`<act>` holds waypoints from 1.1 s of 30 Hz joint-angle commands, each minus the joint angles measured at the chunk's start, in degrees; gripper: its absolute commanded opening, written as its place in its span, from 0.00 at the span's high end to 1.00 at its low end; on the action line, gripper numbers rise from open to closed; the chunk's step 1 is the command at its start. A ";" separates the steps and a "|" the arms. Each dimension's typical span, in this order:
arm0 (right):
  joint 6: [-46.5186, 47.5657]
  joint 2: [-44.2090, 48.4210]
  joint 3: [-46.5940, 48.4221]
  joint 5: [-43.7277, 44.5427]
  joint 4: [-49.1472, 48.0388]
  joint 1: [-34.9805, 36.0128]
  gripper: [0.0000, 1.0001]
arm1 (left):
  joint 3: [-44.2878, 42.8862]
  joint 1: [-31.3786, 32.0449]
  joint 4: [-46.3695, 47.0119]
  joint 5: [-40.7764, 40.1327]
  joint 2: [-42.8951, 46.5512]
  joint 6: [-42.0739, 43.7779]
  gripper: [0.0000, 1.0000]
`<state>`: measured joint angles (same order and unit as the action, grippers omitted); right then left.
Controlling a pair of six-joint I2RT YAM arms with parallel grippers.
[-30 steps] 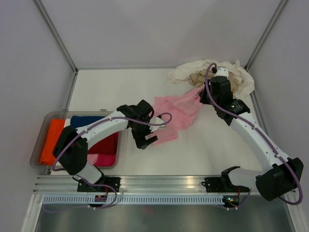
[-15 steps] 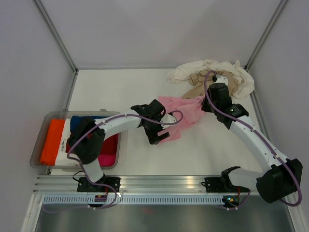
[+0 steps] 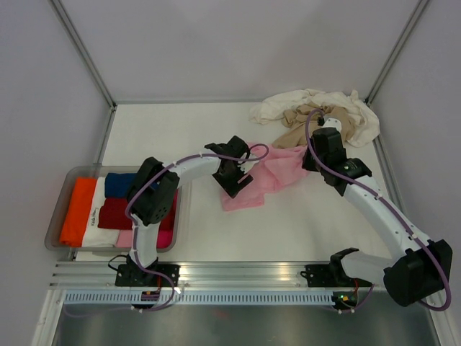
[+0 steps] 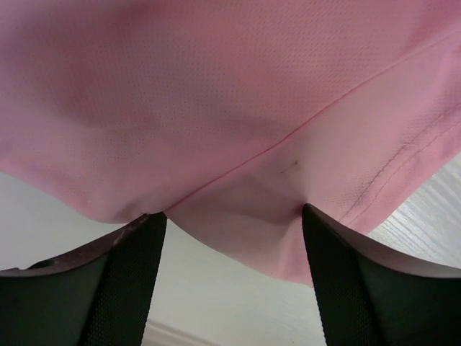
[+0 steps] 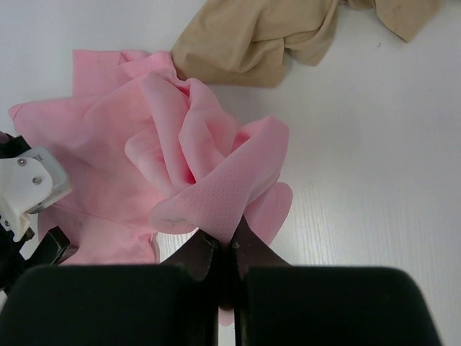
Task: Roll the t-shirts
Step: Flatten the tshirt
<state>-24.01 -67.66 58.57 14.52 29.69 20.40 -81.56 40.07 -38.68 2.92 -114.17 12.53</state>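
The light pink t-shirt [image 3: 270,175] lies crumpled mid-table. My right gripper [image 3: 308,157] is shut on a raised fold of it at its right end; in the right wrist view the gripper [image 5: 225,241] pinches the pink t-shirt [image 5: 130,158]. My left gripper [image 3: 236,184] is open at the shirt's left edge. In the left wrist view the gripper [image 4: 230,216] has its jaws wide apart, with the pink t-shirt [image 4: 230,108] hanging just at the tips. The cream-white t-shirt [image 3: 310,101] and the tan-beige t-shirt [image 3: 306,119] lie heaped at the back right.
A clear grey tray [image 3: 61,209] at the left holds orange, blue, dark red, white and pink folded cloths. The tan-beige t-shirt [image 5: 252,36] lies just beyond the pink one. The left gripper's white body [image 5: 29,191] shows at the pink shirt's left. Walls enclose the table.
My left arm has swung right and farther out, bringing its gripper onto the pink shirt's left edge. The pink shirt has bunched up and shifted. My right gripper has kept its hold.
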 commanded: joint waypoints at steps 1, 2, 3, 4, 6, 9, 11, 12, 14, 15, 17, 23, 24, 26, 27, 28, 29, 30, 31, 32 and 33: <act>-0.69 1.56 -0.47 1.39 -0.69 -0.19 1.00 | -0.18 -0.17 -1.93 -2.65 -1.49 -2.78 0.21; -0.60 1.56 -0.56 1.47 -0.69 -0.19 1.00 | 0.08 -0.35 -1.84 -2.57 -1.67 -2.69 0.32; -0.51 1.30 -0.64 1.47 -0.60 -0.28 0.99 | 0.35 -0.61 -1.84 -2.65 -1.76 -2.52 0.38; -0.42 1.30 -0.56 1.56 -0.51 -0.28 1.00 | 0.87 -1.05 -1.84 -2.65 -2.02 -2.43 0.55; -0.42 1.21 -0.99 1.56 -0.60 -0.28 1.00 | 1.66 -1.92 -2.02 -2.31 -1.93 -2.08 0.87; -0.60 1.30 -2.31 1.12 -1.65 -0.19 1.00 | 0.88 -4.46 -2.63 0.24 -0.88 -2.16 0.98; -0.86 0.52 -3.54 -0.19 -2.96 -0.28 1.00 | -0.61 -6.14 -2.81 -0.36 1.91 -2.60 0.98; -1.91 0.07 -4.24 -1.59 -3.67 -0.28 1.00 | -3.23 -8.15 -2.81 -0.80 3.15 -2.69 0.98; -4.10 -1.15 -5.73 -10.53 -6.38 -0.28 1.00 | -7.10 -10.44 -2.81 -2.64 7.00 -2.95 0.98; -7.86 -2.55 -7.92 -13.70 -11.27 -0.19 1.00 | -11.99 -12.28 -2.81 -4.05 8.16 -2.95 0.98; -11.31 -5.62 -10.04 -18.74 -18.49 1.90 1.00 | -17.29 -13.44 -2.72 -5.81 10.97 -1.91 0.98; -16.59 -16.08 -6.37 -26.86 -29.14 15.25 0.89 | -35.14 -13.62 -3.07 -4.07 15.20 2.31 0.98; -17.29 -16.88 -5.92 -29.79 -31.43 16.24 0.78 | -37.94 -13.18 -3.25 -3.63 16.25 2.75 0.98; -20.89 -15.68 -7.40 -31.40 -33.38 15.72 0.48 | -38.76 -10.74 -3.25 -3.18 17.57 5.73 0.98; -21.86 -14.18 -8.54 -30.96 -33.56 14.85 0.43 | -37.98 -9.07 -3.42 -3.18 19.23 9.14 0.98; -22.74 -10.86 -9.86 -30.61 -33.39 11.88 0.38 | -36.58 -7.14 -3.42 -4.31 20.03 10.91 0.98; -23.01 -9.35 -11.79 -30.26 -30.51 9.50 0.38 | -32.22 -2.68 -3.42 -5.02 20.65 12.50 0.98; -22.40 -7.85 -12.24 -29.39 -27.61 7.22 0.37 | -29.82 -0.63 -4.55 -4.68 21.18 14.25 0.98; -21.96 -6.53 -12.68 -29.20 -25.06 4.67 0.37 | -27.54 1.04 -5.61 -0.67 21.09 14.53 0.98; -21.43 -3.74 -13.38 -28.94 -20.34 -0.75 0.37 | -25.43 2.54 -6.23 1.54 20.75 14.54 0.98; -19.43 -2.49 -13.39 -28.59 -17.85 -3.07 0.37 | -21.14 5.60 -6.58 3.04 20.31 14.01 0.98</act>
<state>-43.72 -75.53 46.19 -14.79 5.43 24.84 -111.22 40.49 -39.97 0.56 -89.30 21.80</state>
